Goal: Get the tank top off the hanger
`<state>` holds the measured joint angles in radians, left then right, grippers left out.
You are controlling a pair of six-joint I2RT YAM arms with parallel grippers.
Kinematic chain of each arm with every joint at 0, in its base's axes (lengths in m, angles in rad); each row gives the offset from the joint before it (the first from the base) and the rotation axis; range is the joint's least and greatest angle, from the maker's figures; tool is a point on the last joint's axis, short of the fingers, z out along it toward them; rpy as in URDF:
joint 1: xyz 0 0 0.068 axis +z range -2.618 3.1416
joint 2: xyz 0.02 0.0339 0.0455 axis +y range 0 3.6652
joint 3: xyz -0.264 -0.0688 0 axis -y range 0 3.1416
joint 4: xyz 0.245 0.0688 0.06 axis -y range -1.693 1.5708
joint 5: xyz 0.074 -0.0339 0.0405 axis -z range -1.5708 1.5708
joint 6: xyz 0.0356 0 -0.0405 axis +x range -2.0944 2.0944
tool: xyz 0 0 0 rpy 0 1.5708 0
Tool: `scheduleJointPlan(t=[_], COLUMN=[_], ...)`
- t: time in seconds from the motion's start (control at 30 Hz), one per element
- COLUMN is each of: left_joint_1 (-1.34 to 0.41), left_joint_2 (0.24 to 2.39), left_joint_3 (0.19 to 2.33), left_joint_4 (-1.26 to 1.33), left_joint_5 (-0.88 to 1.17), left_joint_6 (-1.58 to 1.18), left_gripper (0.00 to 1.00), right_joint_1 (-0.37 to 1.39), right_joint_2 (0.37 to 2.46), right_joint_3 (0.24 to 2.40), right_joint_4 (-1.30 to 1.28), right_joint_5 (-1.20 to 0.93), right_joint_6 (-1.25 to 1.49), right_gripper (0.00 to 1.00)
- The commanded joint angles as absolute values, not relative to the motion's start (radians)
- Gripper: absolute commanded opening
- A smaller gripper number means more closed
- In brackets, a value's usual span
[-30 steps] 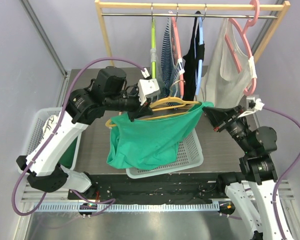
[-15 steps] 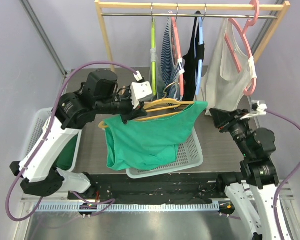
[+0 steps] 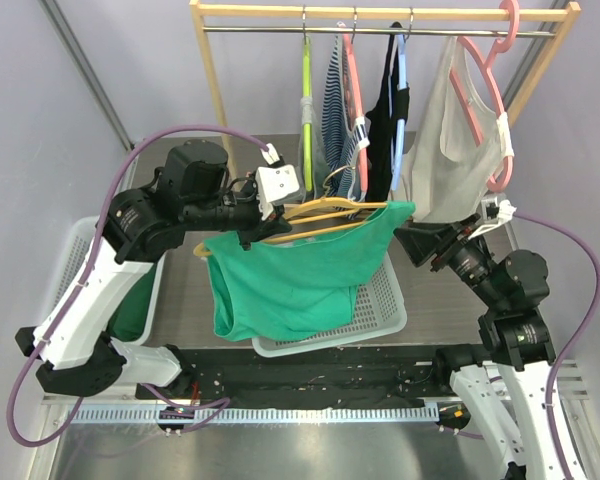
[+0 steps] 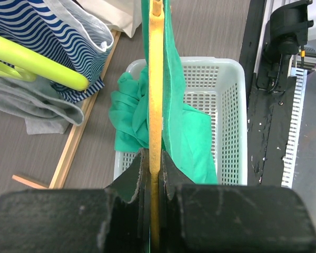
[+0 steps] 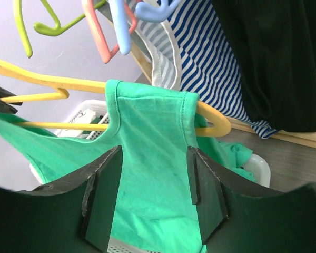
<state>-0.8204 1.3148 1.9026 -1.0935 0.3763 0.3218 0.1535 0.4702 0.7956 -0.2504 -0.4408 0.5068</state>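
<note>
The tank top (image 3: 298,280) was draped on the yellow hanger (image 3: 330,210), above the white basket (image 3: 388,300) at six o'clock. The hanger was clamped near its nine o'clock end by the left gripper (image 4: 154,171). The right gripper (image 5: 154,182), jaws spread and empty, was aimed at the strap (image 5: 147,103) at three o'clock. Strap removal was judged in hand; next, that strap would need pinching and drawing off the hanger's tip.

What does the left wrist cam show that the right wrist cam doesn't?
Left wrist only: the left gripper shut on the yellow hanger, seen edge-on, and the rack's wooden foot. Right wrist only: the right gripper open, facing a strap of the green tank top looped over the hanger's end, plus the black garment. Both: hanger, tank top, striped garment, white basket.
</note>
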Motion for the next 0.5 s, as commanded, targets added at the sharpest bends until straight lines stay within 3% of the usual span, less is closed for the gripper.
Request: scheduleJointPlan(t=[0.0,0.27,0.37,0.47], left_joint_1=[-0.825,-0.824,-0.825,-0.825], left_joint_2=[1.315,1.322,1.33,1.336], left_joint_3=[1.919,1.925,1.927,1.93], left_joint_4=[-1.04,-1.04,-1.04,-1.037], left_joint_5=[0.394,0.42,0.425,0.426], left_joint_6=[0.319,0.302,0.298,0.298], left_gripper=[0.0,0.0,0.0,0.0], right_joint_1=[0.156,0.156,0.156,0.156], right_joint_2=[0.509,0.577,0.598,0.595], right_joint_3=[0.779,0.788,0.79,0.779], right_joint_4=[-0.154,-0.054,-0.019,-0.005], right_joint_5=[-0.494,-0.523,-0.537,-0.545], right_joint_6=[0.538,0.551,0.569,0.584], right_gripper=[0.58,0.56,0.46,0.3])
